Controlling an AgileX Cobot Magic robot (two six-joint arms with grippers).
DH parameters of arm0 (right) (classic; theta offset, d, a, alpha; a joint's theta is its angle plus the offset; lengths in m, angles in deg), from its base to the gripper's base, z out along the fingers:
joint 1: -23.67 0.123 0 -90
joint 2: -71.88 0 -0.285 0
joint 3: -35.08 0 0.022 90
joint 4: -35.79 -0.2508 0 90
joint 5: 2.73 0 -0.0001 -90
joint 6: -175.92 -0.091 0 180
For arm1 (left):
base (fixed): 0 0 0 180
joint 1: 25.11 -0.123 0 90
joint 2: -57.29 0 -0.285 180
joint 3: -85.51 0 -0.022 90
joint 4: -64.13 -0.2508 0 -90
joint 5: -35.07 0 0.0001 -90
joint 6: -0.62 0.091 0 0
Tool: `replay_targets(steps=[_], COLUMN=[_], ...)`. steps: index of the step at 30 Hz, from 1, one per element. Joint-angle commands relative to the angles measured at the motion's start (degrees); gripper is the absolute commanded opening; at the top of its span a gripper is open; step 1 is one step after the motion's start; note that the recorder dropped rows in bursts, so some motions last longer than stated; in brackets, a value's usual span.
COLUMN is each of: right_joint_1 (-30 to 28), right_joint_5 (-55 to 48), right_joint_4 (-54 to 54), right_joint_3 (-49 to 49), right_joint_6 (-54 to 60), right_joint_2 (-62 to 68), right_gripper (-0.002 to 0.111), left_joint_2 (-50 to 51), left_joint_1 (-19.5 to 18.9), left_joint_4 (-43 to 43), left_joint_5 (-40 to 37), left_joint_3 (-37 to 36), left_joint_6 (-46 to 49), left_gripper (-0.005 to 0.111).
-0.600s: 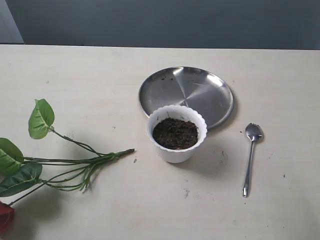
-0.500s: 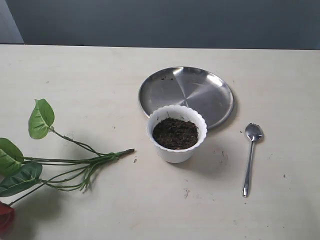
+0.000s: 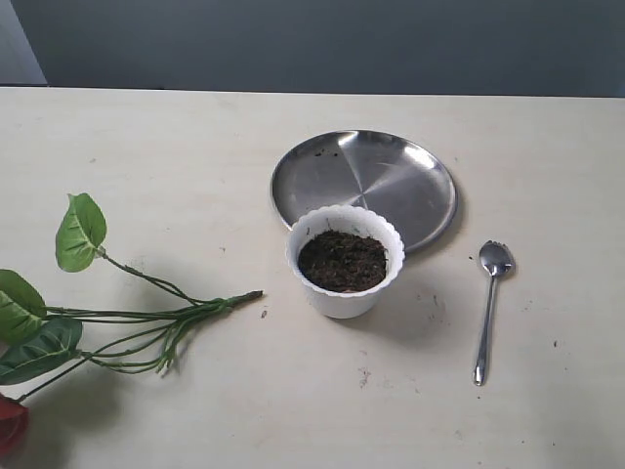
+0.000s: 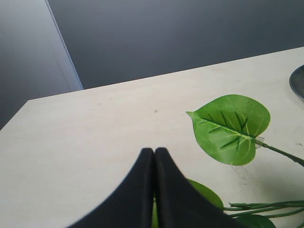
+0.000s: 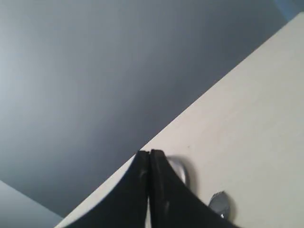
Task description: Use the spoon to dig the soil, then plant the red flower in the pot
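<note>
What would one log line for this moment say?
grippers: shut, empty | spoon: on table, untouched | flower: lying flat | soil: undug

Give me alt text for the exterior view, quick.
A white pot of dark soil sits mid-table, overlapping the near edge of a steel plate. A spoon lies to its right, and the red flower lies at the left edge with its stems pointing toward the pot. No hand is visible.

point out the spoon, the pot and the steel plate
spoon (image 3: 485,318), exterior view, middle of the handle
pot (image 3: 344,298), exterior view, white outer wall
steel plate (image 3: 381,171), exterior view, bare centre
</note>
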Motion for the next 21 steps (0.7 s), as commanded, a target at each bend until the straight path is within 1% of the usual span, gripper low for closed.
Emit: replay_targets(steps=[1, 4, 8, 11, 14, 16, 18, 21], right_joint_1=[-0.2, -0.2, -0.2, -0.2, -0.3, -0.3, -0.3, -0.2], right_joint_5=[-2.4, -0.6, -6.6, -9.0, -13.3, -17.2, -21.9, -29.6], right_joint_4=[-6.5, -9.0, -8.4, -8.3, -7.5, -4.1, 1.5, 7.4], right_joint_3=[0.1, 0.1, -6.3, -13.7, -22.3, -28.8, -36.7, -48.8], right_joint_6=[0.1, 0.9, 13.8, 22.7, 31.8, 34.6, 34.4, 27.9], right_joint_2=[-0.3, -0.3, -0.3, 4.0, 12.6, 20.1, 30.2, 42.9], right_gripper=[0.0, 0.0, 0.0, -0.001, -0.001, -0.001, -0.001, -0.001], left_joint_2=[-0.1, -0.1, -0.1, -0.1, -0.1, -0.1, -0.1, -0.1], left_joint_1=[-0.1, -0.1, -0.1, -0.1, -0.1, -0.1, -0.1, -0.1], left_joint_4=[0.0, 0.0, 0.0, 0.0, 0.0, 0.0, 0.0, 0.0], left_joint_5=[0.5, 0.5, 0.5, 0.5, 0.5, 0.5, 0.5, 0.5], left_joint_3=[-0.2, -0.2, -0.2, -0.2, -0.2, -0.2, -0.2, -0.2], left_joint_6=[-0.1, -0.1, -0.1, -0.1, -0.1, -0.1, -0.1, -0.1], left_gripper=[0.0, 0.0, 0.0, 0.0, 0.0, 0.0, 0.0, 0.0])
